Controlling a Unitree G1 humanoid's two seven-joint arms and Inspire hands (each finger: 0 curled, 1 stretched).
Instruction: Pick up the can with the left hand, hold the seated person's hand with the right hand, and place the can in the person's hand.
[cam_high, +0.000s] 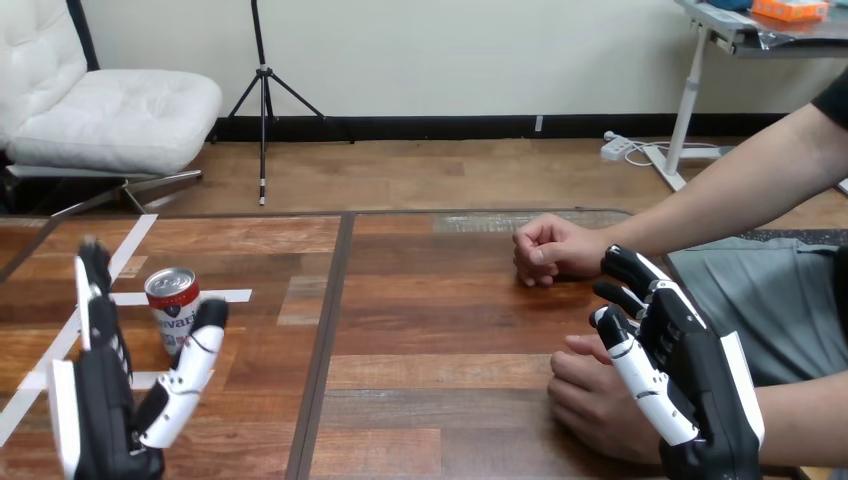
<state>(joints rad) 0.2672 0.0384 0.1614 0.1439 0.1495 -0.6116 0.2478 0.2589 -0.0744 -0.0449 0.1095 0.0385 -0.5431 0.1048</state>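
Observation:
A red and white can (172, 308) stands upright on the table's left part, among white tape lines. My left hand (105, 400) is just in front of it, open, with straight fingers on the can's left and the thumb on its right, not closed on it. My right hand (680, 375) is open at the right, fingers raised, in front of the person's near hand (595, 400), which rests loosely curled on the table. Whether they touch I cannot tell. The person's far hand (548, 250) rests as a loose fist farther back.
The wooden table (430, 330) has a dark seam running down its middle. White tape lines (235, 296) mark the left part around the can. The person's forearms come in from the right edge.

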